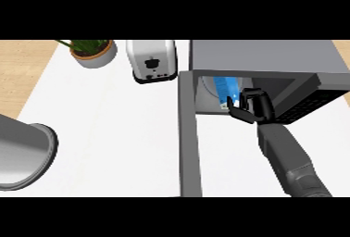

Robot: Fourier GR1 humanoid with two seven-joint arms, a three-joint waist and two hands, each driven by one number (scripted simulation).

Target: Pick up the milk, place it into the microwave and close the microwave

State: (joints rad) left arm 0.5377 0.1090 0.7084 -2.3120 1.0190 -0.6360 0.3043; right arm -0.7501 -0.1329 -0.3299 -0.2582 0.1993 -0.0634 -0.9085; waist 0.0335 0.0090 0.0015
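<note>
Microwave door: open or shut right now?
Open. The door stands swung out toward the view's lower edge, leaving the microwave cavity exposed, with the milk visible inside and the right hand at its opening.

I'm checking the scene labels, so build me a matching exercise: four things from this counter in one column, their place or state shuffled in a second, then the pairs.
1. milk
2. toaster
3. potted plant
4. microwave door

a. swung open
b. rear left of the counter
c. inside the microwave
d. between the plant and the microwave

Pairs: 1-c; 2-d; 3-b; 4-a
</note>
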